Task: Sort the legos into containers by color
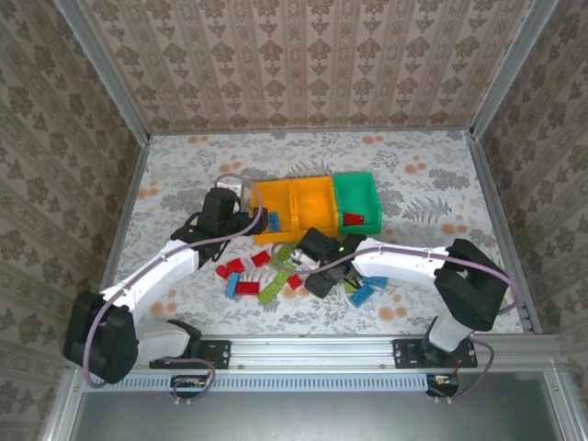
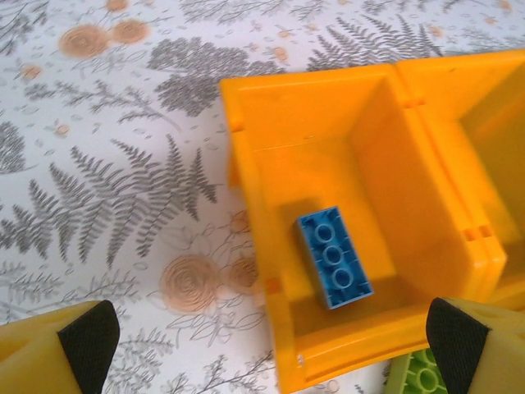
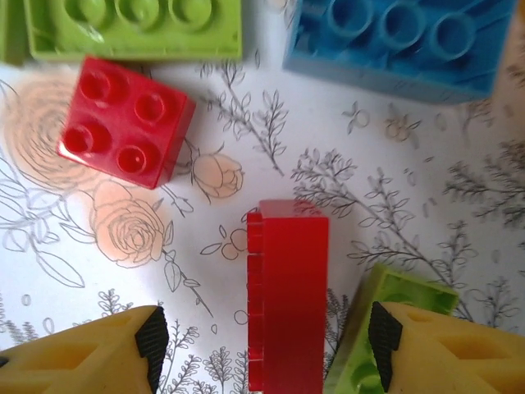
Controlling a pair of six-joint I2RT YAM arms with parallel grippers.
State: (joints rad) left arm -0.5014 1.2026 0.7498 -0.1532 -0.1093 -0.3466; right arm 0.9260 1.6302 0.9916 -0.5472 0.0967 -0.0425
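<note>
Count: 3 bins, bricks in 3 colours
Bins: 2 orange bins [image 1: 273, 183], 1 green bin [image 1: 372, 197]. Inside: 1 blue brick [image 1: 274, 220] in an orange bin, 1 red brick [image 1: 354, 219] in the green. Loose on table, approx: 5 red bricks [image 1: 248, 287], 3 blue bricks [image 1: 363, 292], 3–4 lime bricks [image 1: 271, 294]; right arm [image 1: 404, 260] covers some, no exact total

orange bin [image 2: 246, 115]: 1 blue lego [image 2: 332, 256] flat inside | 2nd orange bin [image 2: 492, 90] abutting | L jaws wide apart
</note>
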